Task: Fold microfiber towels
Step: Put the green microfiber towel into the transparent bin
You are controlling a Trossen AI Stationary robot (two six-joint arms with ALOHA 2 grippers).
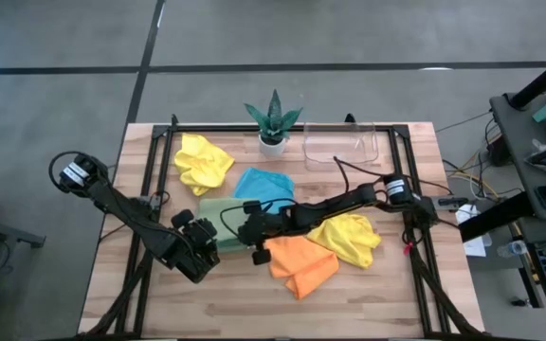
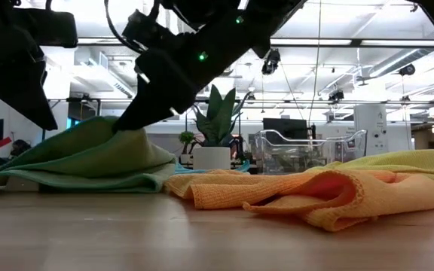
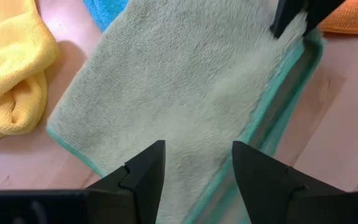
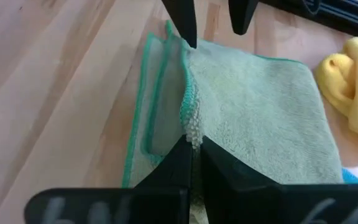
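Note:
A sage green towel (image 1: 218, 214) lies between my two grippers, its near right edge raised into a peak (image 2: 119, 132). My right gripper (image 4: 192, 148) is shut on that edge. My left gripper (image 3: 197, 168) hangs open above the towel's near left part, its fingers apart over the cloth. A sky blue towel (image 1: 263, 185) lies just beyond the green one. An orange towel (image 1: 298, 266) lies crumpled at the near side. One yellow towel (image 1: 203, 161) is bunched at the far left, another (image 1: 350, 238) at the right. My right gripper pinches the green towel's teal-hemmed edge (image 4: 190, 127) between its two shut fingers. It comes from the table's right, slanting downward. The upper layer is lifted into a ridge at the fingers, while a lower layer (image 4: 148, 118) and the rest of the towel stay on the table.
A spiky potted plant (image 1: 273, 125) and a clear plastic tray (image 1: 340, 146) stand at the far edge. Bare wood (image 1: 216, 303) runs along the table's near edge. Dark rails (image 1: 150, 189) frame the table's sides.

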